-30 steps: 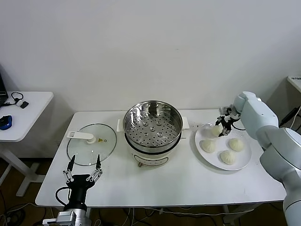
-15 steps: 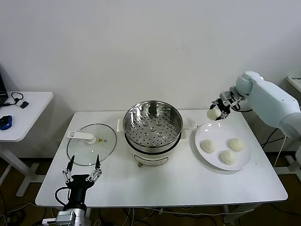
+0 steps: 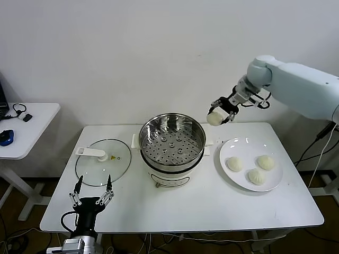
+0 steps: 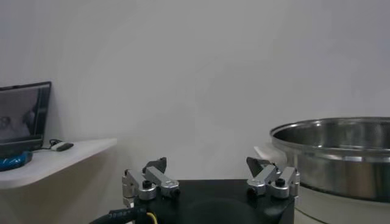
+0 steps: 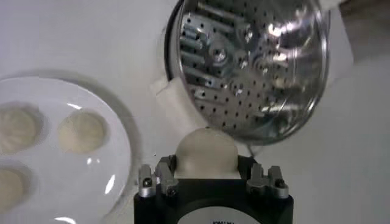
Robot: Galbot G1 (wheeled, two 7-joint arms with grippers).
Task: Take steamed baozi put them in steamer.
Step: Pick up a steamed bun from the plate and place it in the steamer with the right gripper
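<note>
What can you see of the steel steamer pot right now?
The large round shiny stainless-steel steamer stands upright at the middle of the white table on a white base with side tabs. Its lid is off; a perforated steel tray with a small centre knob lies inside, with no bun on it. Nothing touches the pot. The right gripper, shut on one cream-white baozi, hangs in the air beside its rim.

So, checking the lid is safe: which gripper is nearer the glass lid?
Left. The left gripper sits just in front of the glass lid; the right gripper is beyond the steamer.
</note>
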